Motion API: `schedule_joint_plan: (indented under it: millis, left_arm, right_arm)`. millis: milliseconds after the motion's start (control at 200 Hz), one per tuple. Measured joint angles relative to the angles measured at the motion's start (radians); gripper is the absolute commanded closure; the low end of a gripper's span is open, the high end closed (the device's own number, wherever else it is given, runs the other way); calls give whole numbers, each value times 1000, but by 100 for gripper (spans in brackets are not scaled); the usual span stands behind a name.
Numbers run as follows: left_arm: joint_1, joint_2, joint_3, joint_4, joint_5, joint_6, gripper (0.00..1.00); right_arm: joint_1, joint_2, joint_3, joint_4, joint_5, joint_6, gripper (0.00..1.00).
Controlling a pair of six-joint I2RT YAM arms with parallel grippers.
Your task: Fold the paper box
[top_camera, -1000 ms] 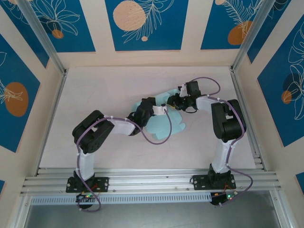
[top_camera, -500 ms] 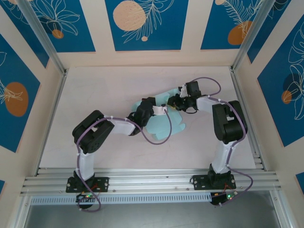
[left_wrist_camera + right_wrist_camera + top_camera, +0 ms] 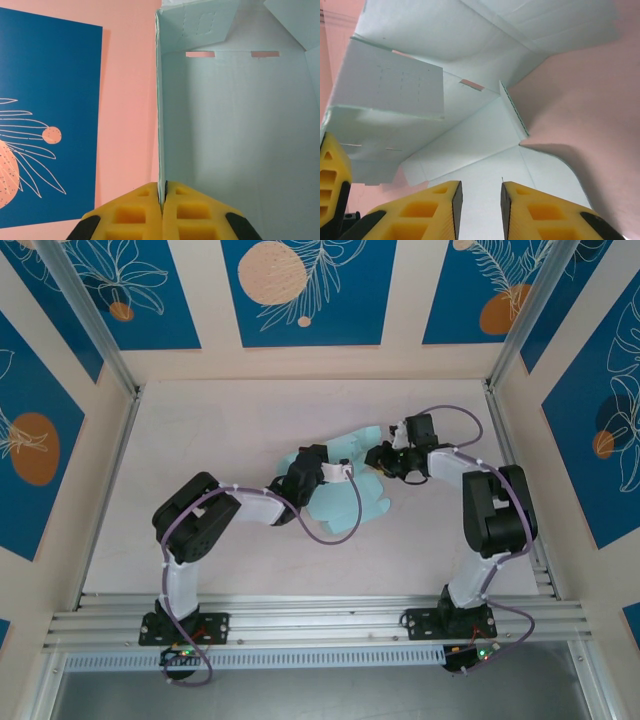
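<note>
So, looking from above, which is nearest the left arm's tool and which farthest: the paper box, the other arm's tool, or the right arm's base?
1. The paper box: clamped in the left tool, mid-scene.
2. The right tool: just to the right, jaws apart beside the box's raised flaps.
3. The right arm's base: bottom right of the view, well away.

Bright, even, diffuse light fills the overhead view: the arms throw only faint, short shadows on the pale desk (image 3: pixel 200 430), nothing glares, and detail stays crisp, though the corner posts (image 3: pixel 85 315) splay outward towards the top. Both wrist views carry a warm pink cast, and the paper box (image 3: pixel 235 125) reads sharp in the left one. In the right wrist view its folds shade softly, a grey shadow pools beside its edge, and the top-right corner blurs.
</note>
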Motion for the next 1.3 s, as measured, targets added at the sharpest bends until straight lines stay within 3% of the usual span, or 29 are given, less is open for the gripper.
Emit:
schedule_joint_plan:
  millis: [375, 655, 995, 1295]
  left_arm:
    - [0, 6, 0, 17, 11, 22, 100]
    - [0, 6, 0, 24, 19, 35, 100]
    - [0, 6, 0, 28, 27, 41, 100]
    - [0, 6, 0, 29, 33, 49, 100]
  right_arm:
    - [-85, -151, -8, -88, 22, -50, 64]
    - [-137, -152, 151, -176, 31, -95, 59]
    - [-158, 55, 462, -215, -20, -130, 59]
    - [-146, 249, 622, -281, -30, -147, 59]
